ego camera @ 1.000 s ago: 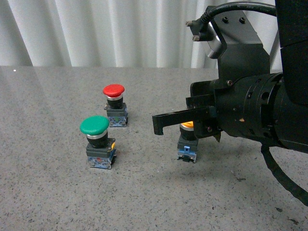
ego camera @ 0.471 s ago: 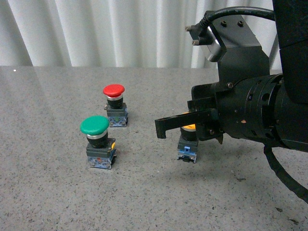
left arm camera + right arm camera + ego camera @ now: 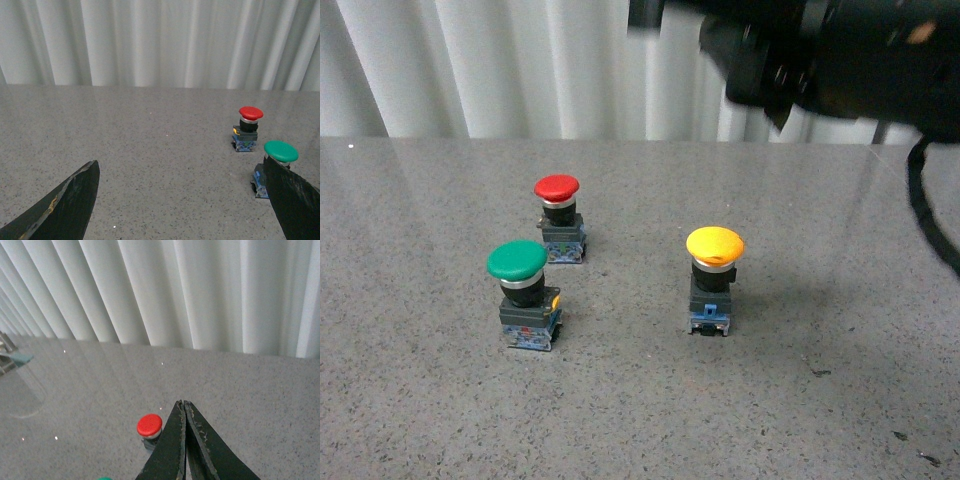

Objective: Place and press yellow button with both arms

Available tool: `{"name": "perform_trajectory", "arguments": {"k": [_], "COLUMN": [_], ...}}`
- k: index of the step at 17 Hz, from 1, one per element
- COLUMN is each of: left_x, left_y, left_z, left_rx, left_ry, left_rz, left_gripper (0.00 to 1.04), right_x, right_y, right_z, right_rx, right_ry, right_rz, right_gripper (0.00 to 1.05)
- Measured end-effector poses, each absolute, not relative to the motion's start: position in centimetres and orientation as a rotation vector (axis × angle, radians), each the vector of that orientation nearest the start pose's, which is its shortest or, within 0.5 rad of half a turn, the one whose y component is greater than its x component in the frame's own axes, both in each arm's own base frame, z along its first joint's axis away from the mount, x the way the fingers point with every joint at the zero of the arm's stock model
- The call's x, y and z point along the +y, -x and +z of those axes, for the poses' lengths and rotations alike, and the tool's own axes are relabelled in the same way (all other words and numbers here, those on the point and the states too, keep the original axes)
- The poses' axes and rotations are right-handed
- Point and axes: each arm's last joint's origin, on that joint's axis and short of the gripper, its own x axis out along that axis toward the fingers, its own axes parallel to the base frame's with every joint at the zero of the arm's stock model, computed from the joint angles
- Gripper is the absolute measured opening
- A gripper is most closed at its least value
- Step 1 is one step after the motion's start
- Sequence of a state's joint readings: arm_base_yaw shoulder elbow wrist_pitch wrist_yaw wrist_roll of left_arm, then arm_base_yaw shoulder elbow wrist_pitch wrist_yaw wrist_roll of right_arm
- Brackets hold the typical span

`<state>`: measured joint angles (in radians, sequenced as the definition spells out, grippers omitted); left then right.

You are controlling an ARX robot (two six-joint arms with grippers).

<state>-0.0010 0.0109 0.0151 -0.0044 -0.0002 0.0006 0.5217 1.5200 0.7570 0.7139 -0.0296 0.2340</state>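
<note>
The yellow button (image 3: 714,246) stands upright on the grey table (image 3: 820,330), right of centre, with its yellow cap, black collar and dark base with blue parts; nothing touches it. My right arm (image 3: 820,50) is blurred at the top of the front view, high above the button. In the right wrist view my right gripper (image 3: 183,405) is shut and empty, pointing over the table. My left gripper (image 3: 182,200) is open and empty, low over bare table; its fingers (image 3: 65,205) stand wide apart. The yellow button shows in neither wrist view.
A green-capped button (image 3: 516,262) stands at front left, a red-capped button (image 3: 557,189) behind it. Both show in the left wrist view, green (image 3: 280,151) by one finger, red (image 3: 250,113) further off. The red cap (image 3: 149,424) shows beside the right fingers. White curtain (image 3: 520,60) behind.
My right arm has lifted from the yellow button to the top of the view. The yellow cap, covered before, now shows fully. The buttons have not moved.
</note>
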Motion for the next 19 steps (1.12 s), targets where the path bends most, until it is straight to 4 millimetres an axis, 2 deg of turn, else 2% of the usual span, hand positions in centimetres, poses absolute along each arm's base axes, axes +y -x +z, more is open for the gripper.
{"name": "perform_trajectory", "arguments": {"k": [3,6,7,9,11,14,19], "left_x": [0.0,0.0,0.0,0.0,0.0,0.0,0.0], "left_y": [-9.7,-9.7,-9.7,-9.7,-9.7,-9.7,-9.7], "left_z": [16.7,16.7,16.7,16.7,16.7,16.7,16.7], "left_rx": [0.000,0.000,0.000,0.000,0.000,0.000,0.000], "left_ry": [-0.001,-0.001,-0.001,-0.001,-0.001,-0.001,-0.001], "left_rz": [-0.001,-0.001,-0.001,-0.001,-0.001,-0.001,-0.001], "left_gripper": [0.98,0.98,0.98,0.98,0.98,0.98,0.98], "right_x": [14.3,11.6,11.0,7.5,4.2,2.8,1.5], "right_y": [-26.9,-24.2,-23.2,-20.3,-17.4,-16.0,-14.4], "right_z": [25.7,27.0,26.9,24.7,23.4,20.9,19.5], "right_rx": [0.072,0.021,0.025,0.046,-0.019,0.015,0.003], "right_ry": [-0.311,-0.355,-0.323,-0.110,-0.039,-0.017,-0.010], "right_rz": [0.493,0.422,0.345,0.048,-0.008,-0.002,-0.003], "right_gripper": [0.02,0.02,0.02,0.02,0.02,0.02,0.02]}}
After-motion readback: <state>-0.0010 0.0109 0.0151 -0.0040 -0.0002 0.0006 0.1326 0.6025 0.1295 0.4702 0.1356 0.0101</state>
